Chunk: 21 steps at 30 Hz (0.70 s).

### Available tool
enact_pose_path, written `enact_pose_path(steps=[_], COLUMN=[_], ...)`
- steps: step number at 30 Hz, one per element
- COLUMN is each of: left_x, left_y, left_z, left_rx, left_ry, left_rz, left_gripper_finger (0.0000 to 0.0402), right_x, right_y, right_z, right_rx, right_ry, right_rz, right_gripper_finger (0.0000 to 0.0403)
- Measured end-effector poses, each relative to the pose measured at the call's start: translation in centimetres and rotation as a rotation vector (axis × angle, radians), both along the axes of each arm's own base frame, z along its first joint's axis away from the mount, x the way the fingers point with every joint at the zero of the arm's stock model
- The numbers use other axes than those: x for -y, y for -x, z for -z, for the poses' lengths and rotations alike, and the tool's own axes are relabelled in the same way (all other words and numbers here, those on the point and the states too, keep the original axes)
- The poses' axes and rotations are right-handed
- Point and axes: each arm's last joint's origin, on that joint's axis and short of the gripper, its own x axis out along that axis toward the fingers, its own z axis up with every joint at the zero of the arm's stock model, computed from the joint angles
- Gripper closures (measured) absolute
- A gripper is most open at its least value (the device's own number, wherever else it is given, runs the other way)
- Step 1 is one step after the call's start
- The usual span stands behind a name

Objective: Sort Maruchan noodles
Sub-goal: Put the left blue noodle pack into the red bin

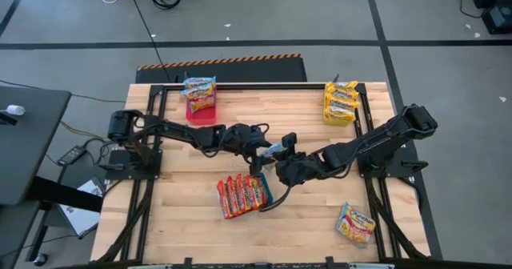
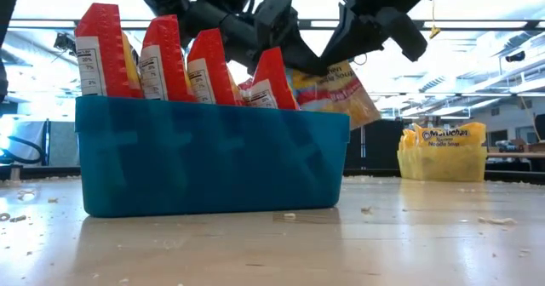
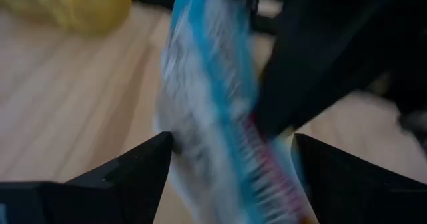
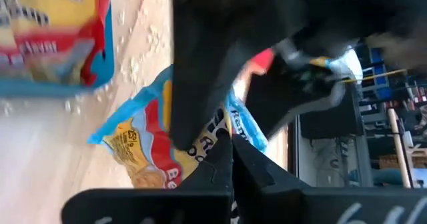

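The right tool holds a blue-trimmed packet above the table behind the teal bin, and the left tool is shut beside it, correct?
Not quite: the left tool is open, its fingers spread around the packet, as the left wrist view shows. The right tool does hold it above the table behind the teal bin.

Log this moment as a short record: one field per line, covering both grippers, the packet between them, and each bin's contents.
held packet: blue-trimmed noodle packet, in the air above the table's middle
right gripper: shut on the packet
left gripper: open, fingers on either side of the same packet, not closed
teal bin: red-orange packets standing upright in a row
red bin: blue-trimmed packets on top, far left of the table
yellow bin: yellow packets, far right
loose packet: lying flat near the front right corner
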Motion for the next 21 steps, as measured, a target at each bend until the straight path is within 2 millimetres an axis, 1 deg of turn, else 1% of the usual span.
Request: enact_pose_path(steps=[3, 6, 10, 13, 14, 16, 18, 21], left_x=[0.0, -0.1, -0.2, -0.4, -0.6, -1.3, -2.2, -3.6], left_y=[-0.2, -0.1, 0.0, 0.5, 0.8, 1.8, 3.4, 6.9], left_z=[0.5, 0.7, 0.7, 0.0, -0.3, -1.3, -2.7, -5.5], left_rx=[-0.008, -0.018, -0.032, -0.044, -0.055, -0.102, -0.151, -0.243], left_ry=[-0.005, -0.009, -0.099, -0.145, -0.16, -0.176, -0.193, -0.281], left_rz=[0.007, 0.01, 0.038, 0.051, 0.048, 0.035, 0.003, -0.043], left_gripper_finger=[0.0109, 0.0142, 0.0212, 0.0271, 0.028, 0.028, 0.028, 0.028], right_x=[-0.1, -0.1, -0.2, -0.5, -0.7, -1.2, -1.6, -1.7], right_y=[-0.2, -0.3, -0.4, -0.2, 0.0, 0.5, 1.5, 3.5], right_z=[-0.2, -0.3, -0.3, -0.9, -1.4, -3.3, -5.3, -6.9], right_rx=[0.031, 0.045, 0.051, 0.078, 0.092, 0.153, 0.225, 0.269], right_ry=[-0.008, -0.02, -0.034, -0.05, -0.055, -0.085, -0.13, -0.237], right_rz=[-0.003, -0.006, -0.01, -0.016, -0.019, -0.036, -0.044, -0.065], right_gripper_finger=[0.04, 0.0397, 0.0381, 0.0349, 0.0335, 0.0303, 0.0272, 0.0236])
